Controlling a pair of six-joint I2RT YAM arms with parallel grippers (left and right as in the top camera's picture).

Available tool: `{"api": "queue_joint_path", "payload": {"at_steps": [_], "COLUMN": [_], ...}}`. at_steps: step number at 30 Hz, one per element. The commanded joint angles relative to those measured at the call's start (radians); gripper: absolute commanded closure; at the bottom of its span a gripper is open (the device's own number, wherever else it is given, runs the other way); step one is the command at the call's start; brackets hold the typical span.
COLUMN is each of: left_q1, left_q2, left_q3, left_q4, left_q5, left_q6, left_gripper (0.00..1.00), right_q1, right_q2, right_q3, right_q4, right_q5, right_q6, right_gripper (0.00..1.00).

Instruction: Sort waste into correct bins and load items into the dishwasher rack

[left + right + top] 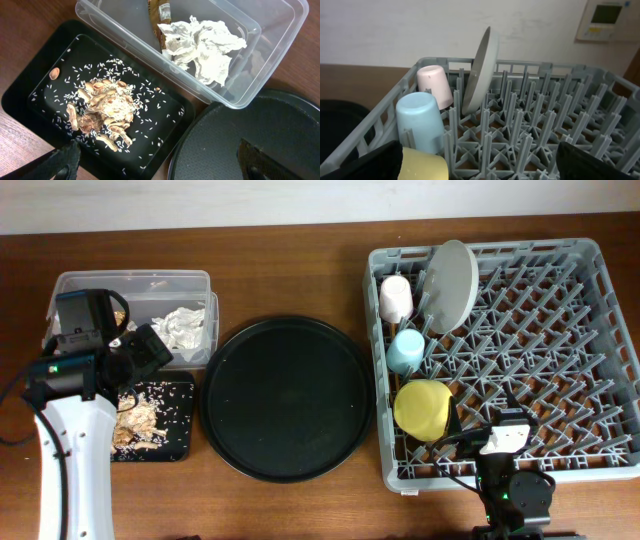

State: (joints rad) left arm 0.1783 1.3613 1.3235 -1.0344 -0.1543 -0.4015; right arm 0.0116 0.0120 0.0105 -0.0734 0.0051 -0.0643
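The crumpled white napkin [185,328] and the gold foil wrapper [160,12] lie in the clear box [130,280]. The napkin also shows in the left wrist view [202,45]. Beige food scraps [140,420] [107,110] and rice lie in the shallow black tray [172,448] [30,95]. My left gripper [142,355] [160,165] is open and empty above that tray's edge. In the grey rack [600,360] [530,135] stand the pink cup [396,297] [436,85], blue cup [407,350] [420,120], yellow bowl [423,408] [422,167] and grey-green plate [450,285] [480,70]. My right gripper [503,425] [485,165] is open and empty over the rack's front. No chopsticks are in view.
A large round black tray [288,398] [250,140] lies between the bins and the rack. The brown wooden table [300,280] runs to a white wall at the back. The rack's right half holds only upright pegs.
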Motion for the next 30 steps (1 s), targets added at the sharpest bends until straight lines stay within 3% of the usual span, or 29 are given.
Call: {"api": "queue_joint_path", "payload": {"at_steps": [1,18,21,24,28,30], "left_q1": [0.006,0.005,-0.048,-0.168,-0.185,-0.184], "left_q2": [-0.008,-0.043,-0.229,-0.52,-0.787,-0.893], "left_q3": [0.011,0.003,0.001,0.001,-0.019,-0.141], "left_q4": [0.0,0.0,0.0,-0.026,-0.148,-0.159], "left_q5": [0.0,0.0,0.0,-0.042,-0.043,-0.007], "left_q6": [0.002,0.002,0.002,0.032,0.031,0.026], "left_gripper": [0.01,0.01,0.01,0.01,0.01,0.01], "right_q1": [-0.007,-0.007,-0.007,-0.007,-0.007,-0.007], "right_q2": [-0.009,-0.009,-0.009,-0.009,-0.009,-0.009], "right_q3": [-0.005,-0.005,-0.005,-0.005,-0.005,-0.005], "right_q4": [-0.006,-0.006,-0.006,-0.006,-0.006,-0.006], "right_q5": [-0.02,-0.02,-0.02,-0.02,-0.02,-0.02], "right_q6": [-0.033,-0.033,-0.033,-0.033,-0.033,-0.033], "right_gripper": [0.02,0.02,0.02,0.02,0.02,0.02]}}
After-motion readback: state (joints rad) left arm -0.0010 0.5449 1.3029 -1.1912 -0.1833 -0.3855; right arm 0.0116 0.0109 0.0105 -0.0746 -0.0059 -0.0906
